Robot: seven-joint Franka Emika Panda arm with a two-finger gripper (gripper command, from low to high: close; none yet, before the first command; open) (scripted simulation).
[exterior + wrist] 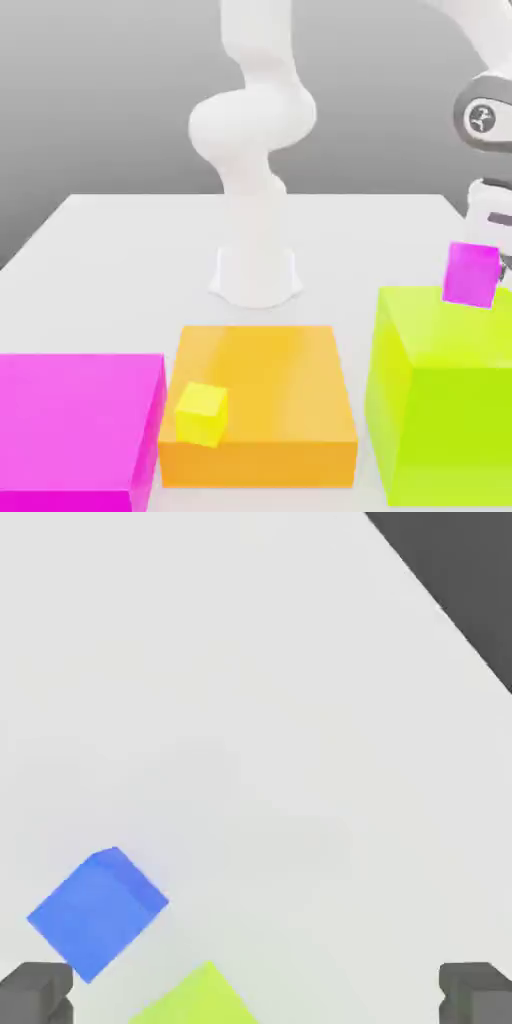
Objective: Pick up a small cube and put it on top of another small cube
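Farthest toward the exterior view's left from the open gripper (256, 997) lay the large magenta block (75, 425); nearer, the yellow cube (203, 414) on the orange block (285, 385); just beside the gripper, the small magenta cube (471, 274), above the lime-green block (440, 430).

No readable text or numbers; only a dark round emblem marks the arm's joint (483, 117), its lettering illegible.

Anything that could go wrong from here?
The magenta cube looks tilted on the lime-green block, so a careless approach might knock it off. The yellow cube sits near the orange block's edge and could tip when something is stacked on it.
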